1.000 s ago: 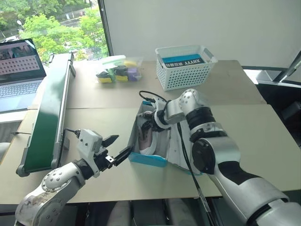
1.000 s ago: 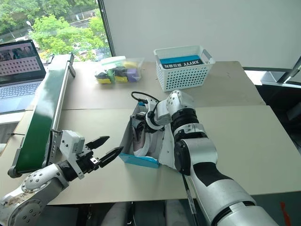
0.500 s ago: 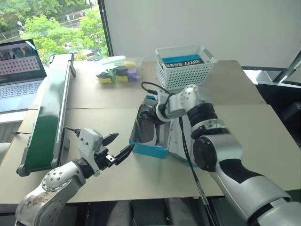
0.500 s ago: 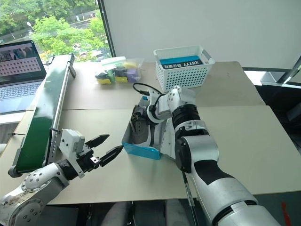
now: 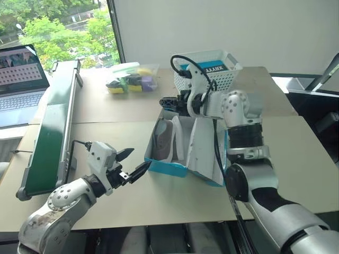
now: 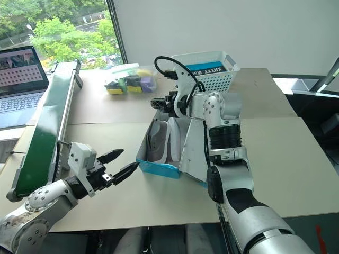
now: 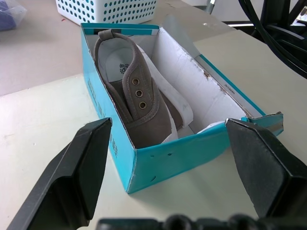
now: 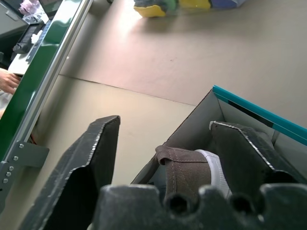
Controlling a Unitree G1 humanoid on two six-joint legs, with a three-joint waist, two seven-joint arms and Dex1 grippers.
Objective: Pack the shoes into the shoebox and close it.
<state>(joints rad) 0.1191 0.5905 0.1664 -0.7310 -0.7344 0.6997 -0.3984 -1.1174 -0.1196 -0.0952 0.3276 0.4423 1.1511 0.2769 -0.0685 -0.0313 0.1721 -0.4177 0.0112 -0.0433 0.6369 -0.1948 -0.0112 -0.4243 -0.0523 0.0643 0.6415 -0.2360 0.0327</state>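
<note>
The shoebox (image 5: 168, 167), bright blue outside and white inside, stands open on the table with its lid (image 5: 203, 150) raised along its right side. A grey shoe (image 7: 135, 98) lies inside on its side, heel toward the far end. A second grey shoe lies beside it with its white sole showing. My right gripper (image 5: 164, 100) hovers open and empty above the box's far end, over the shoe's heel (image 8: 187, 166). My left gripper (image 5: 134, 164) is open, just off the box's near left corner, pointing at it.
A white lattice basket (image 5: 207, 79) holding a blue packet stands behind the box. A clear bag (image 5: 131, 78) of coloured items, a long green conveyor (image 5: 50, 129) and a laptop (image 5: 20, 79) lie to the left. A person's hand (image 8: 6, 81) shows beyond the conveyor.
My right gripper has lifted out of the shoebox and opened, leaving the grey shoe inside. The left gripper has kept still.
</note>
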